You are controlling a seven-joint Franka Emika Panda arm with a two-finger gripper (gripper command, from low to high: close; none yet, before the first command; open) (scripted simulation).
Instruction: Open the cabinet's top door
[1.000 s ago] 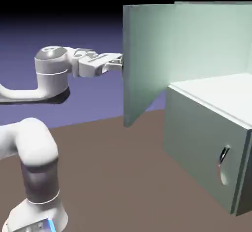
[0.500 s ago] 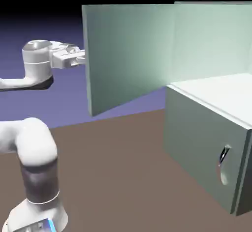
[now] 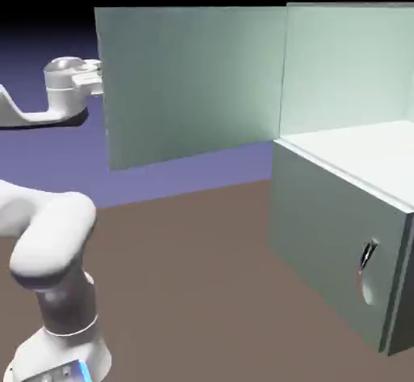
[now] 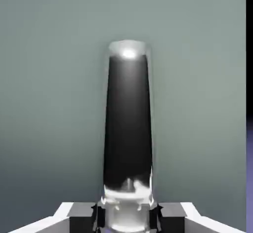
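Two of my fingertips sit pressed against the sides of the dark handle, which fills the space between them in the hand view and runs straight away from me up the picture, glossy at its far end. My gripper is closed down tight on that bar, with no gap showing on either side of it. Behind the handle, the top door spreads flat and grey-green across nearly everything I see; only a thin strip of violet backdrop shows past its edge at my right.

From the exterior view, my hand meets the door's free edge, and the fingers themselves are hidden behind the panel. The door stands swung wide open, reaching away from my hand toward the cabinet, where its other edge joins the body. Below that, well apart from my gripper, the shorter panel stands shut, with its small handle.
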